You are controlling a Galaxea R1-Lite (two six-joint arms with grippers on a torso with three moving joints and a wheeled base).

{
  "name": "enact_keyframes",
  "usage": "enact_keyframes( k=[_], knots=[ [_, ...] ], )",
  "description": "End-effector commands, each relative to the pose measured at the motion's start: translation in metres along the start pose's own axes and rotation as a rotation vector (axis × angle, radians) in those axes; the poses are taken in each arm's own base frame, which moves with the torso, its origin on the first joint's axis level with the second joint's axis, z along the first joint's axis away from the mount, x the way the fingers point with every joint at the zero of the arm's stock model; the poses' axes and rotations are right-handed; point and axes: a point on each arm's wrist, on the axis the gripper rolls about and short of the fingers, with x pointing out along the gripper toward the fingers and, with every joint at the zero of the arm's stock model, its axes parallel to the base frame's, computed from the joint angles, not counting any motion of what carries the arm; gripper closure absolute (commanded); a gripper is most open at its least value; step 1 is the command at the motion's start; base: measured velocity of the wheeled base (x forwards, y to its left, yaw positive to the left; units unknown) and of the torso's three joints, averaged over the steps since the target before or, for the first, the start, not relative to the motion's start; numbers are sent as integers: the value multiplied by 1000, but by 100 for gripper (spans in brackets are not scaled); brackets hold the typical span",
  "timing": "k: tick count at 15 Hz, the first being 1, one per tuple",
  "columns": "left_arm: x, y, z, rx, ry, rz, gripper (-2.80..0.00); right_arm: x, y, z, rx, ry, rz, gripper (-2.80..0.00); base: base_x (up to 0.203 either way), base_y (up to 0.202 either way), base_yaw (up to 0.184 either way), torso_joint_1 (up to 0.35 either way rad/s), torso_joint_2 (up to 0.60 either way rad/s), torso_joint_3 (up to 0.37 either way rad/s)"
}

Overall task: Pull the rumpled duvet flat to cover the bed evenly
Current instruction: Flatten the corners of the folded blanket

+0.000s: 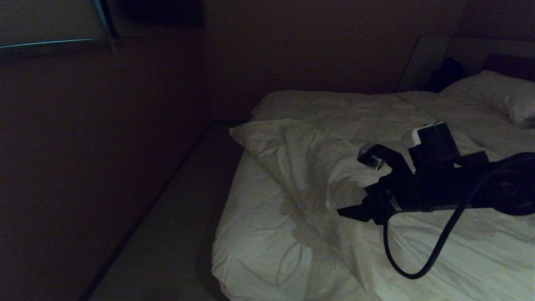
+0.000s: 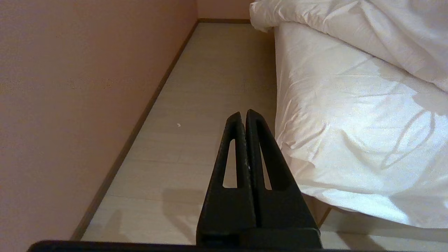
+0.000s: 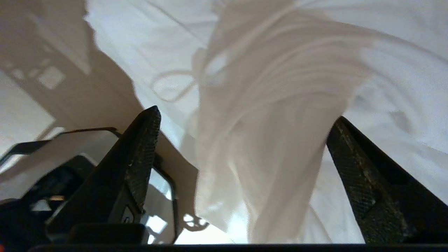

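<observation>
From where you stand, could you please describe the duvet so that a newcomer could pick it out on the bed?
Find the bed by the wall. The duvet is the puffy, creased white cover bunched across it, one corner folded back. Unlike the smooth sheet below and the pillow, a fold rises between the open right gripper.

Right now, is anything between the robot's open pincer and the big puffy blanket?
Nothing visible. The right pincer is open with a fold of the puffy white creased duvet hanging between its fingers. The bare white mattress sheet beyond has nothing on it.
</observation>
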Motion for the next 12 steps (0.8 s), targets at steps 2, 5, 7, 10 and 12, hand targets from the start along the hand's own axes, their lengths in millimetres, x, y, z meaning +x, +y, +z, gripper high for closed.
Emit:
enact_keyframes(
  k=[2, 5, 7, 10, 12],
  knots=[
    [0, 0, 0, 0, 1, 1, 0, -6, -2, 2, -6, 37, -133, -280, 0, 0, 0, 0, 0, 0],
    [0, 0, 0, 0, 1, 1, 0, -17, 1, 6, -10, 14, -148, -280, 0, 0, 0, 0, 0, 0],
    [0, 0, 0, 0, 1, 1, 0, -33, 2, 10, -14, -25, -183, -280, 0, 0, 0, 0, 0, 0],
    [0, 0, 0, 0, 1, 1, 0, -37, -1, 19, 6, -82, -205, -280, 0, 0, 0, 0, 0, 0],
    [0, 0, 0, 0, 1, 1, 0, -27, -13, 22, 60, -120, -231, -280, 0, 0, 0, 0, 0, 0]
  ],
)
